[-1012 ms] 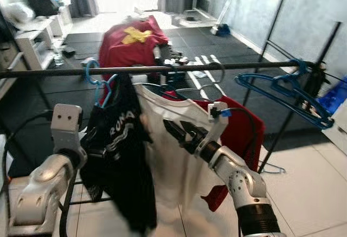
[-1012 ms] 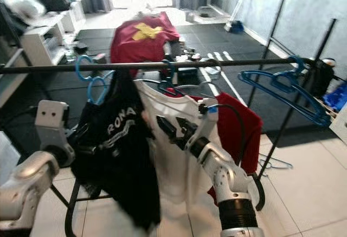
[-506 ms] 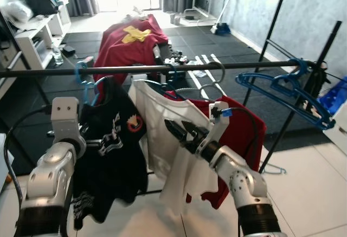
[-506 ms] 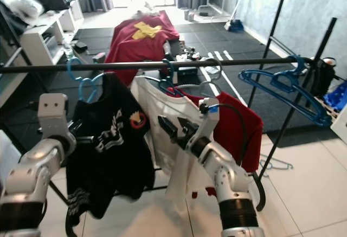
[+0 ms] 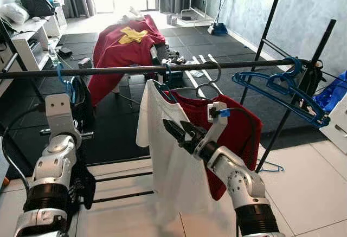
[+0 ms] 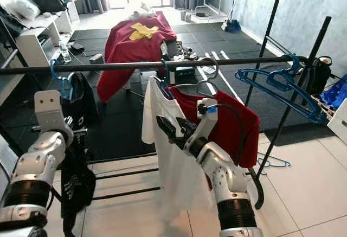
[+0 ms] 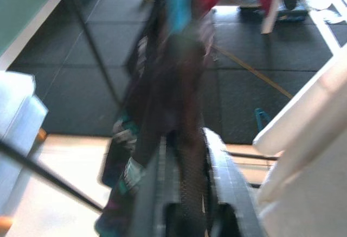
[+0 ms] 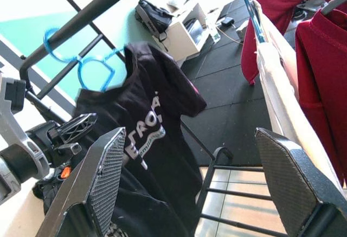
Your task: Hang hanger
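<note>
Left gripper (image 7: pixel 184 193) pinches the black printed T-shirt (image 8: pixel 146 134) on its blue plastic hanger (image 5: pixel 68 85), hooked at the black metal rail's (image 5: pixel 124 70) left end. Judgement: ease off only once the hook sits square. Right gripper (image 5: pixel 181 134) spread wide, holding nothing, before the white T-shirt (image 5: pixel 162 155)

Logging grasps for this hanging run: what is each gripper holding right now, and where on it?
The left gripper pinches the black shirt by its fabric, high on the garment. The right gripper is open, holding nothing.
</note>
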Robot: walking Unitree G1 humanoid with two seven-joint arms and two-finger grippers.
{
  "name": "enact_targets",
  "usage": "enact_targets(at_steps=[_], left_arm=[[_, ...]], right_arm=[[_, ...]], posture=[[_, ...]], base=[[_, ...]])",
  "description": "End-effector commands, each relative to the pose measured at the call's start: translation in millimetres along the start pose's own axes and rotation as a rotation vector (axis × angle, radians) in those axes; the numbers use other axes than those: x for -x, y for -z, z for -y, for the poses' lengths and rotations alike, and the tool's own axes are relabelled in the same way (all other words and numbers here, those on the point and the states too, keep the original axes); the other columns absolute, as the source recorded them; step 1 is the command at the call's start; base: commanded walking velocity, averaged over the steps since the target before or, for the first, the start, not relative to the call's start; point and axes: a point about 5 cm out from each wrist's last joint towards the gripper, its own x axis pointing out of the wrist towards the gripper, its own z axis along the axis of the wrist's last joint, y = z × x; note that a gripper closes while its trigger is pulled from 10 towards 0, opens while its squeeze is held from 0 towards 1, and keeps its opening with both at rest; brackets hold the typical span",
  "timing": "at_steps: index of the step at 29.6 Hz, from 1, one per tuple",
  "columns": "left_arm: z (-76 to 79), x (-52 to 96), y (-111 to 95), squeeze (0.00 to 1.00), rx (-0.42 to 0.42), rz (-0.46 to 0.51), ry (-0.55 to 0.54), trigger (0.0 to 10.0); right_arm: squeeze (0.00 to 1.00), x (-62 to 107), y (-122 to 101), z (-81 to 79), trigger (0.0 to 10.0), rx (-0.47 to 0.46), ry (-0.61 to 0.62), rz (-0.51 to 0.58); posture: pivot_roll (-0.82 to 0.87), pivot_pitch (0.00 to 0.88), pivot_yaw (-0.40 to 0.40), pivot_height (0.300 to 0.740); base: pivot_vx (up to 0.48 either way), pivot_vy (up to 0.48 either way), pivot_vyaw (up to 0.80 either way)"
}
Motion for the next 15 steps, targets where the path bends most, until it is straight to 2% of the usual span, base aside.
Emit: enact_targets(at_steps=[1, 7, 8, 10, 11, 12, 13, 14, 15], left_arm=[[4.5, -0.6, 3.0, 1.00, -0.034, -0.010, 0.034, 10.0], [-2.1, 2.6, 4.5, 1.00, -0.058, 0.005, 0.037, 10.0], [-25.5, 11.4, 5.1, 1.00, -0.088, 0.026, 0.001, 10.0], [-25.5, 11.4, 5.1, 1.00, -0.088, 0.026, 0.001, 10.0], [-34.2, 15.5, 5.2, 1.00, -0.100, 0.031, -0.011, 10.0], [-34.2, 15.5, 5.2, 1.00, -0.100, 0.031, -0.011, 10.0], [-46.0, 21.8, 5.4, 1.00, -0.124, 0.032, -0.018, 10.0], [-46.0, 21.8, 5.4, 1.00, -0.124, 0.032, -0.018, 10.0], [-61.1, 31.9, 5.6, 1.00, -0.153, 0.032, -0.034, 10.0]], right_arm=[[0.00, -0.2, 1.7, -2.1, 10.0, -0.002, 0.000, -0.001], [0.00, -1.5, 2.9, -3.7, 10.0, -0.006, -0.008, -0.003], [0.00, -1.6, 2.9, -3.7, 10.0, -0.009, -0.013, -0.003], [0.00, -1.6, 2.9, -3.7, 10.0, -0.009, -0.013, -0.003], [0.00, -1.5, 2.7, -3.5, 10.0, -0.010, -0.015, -0.002], [0.00, -1.5, 2.7, -3.5, 10.0, -0.010, -0.015, -0.002], [0.00, -1.6, 2.5, -3.3, 10.0, -0.013, -0.017, -0.002], [0.00, -1.6, 2.5, -3.3, 10.0, -0.013, -0.017, -0.002], [0.00, -2.1, 2.4, -3.9, 10.0, -0.014, -0.023, -0.003]], posture=[[-0.12, 0.000, 0.014, 0.740], [-0.11, 0.000, 0.013, 0.740], [-0.11, 0.000, 0.014, 0.740], [-0.11, 0.000, 0.014, 0.740], [-0.11, 0.000, 0.014, 0.740], [-0.11, 0.000, 0.014, 0.740], [-0.09, 0.000, 0.009, 0.740], [-0.09, 0.000, 0.009, 0.740], [-0.08, 0.000, 0.005, 0.740]], base=[[0.000, 0.000, 0.00], [0.000, 0.000, 0.00], [0.000, 0.000, 0.00], [0.000, 0.000, 0.00], [0.000, 0.000, 0.00], [0.000, 0.000, 0.00], [0.000, 0.000, 0.00], [0.000, 0.000, 0.00], [0.000, 0.000, 0.00]])
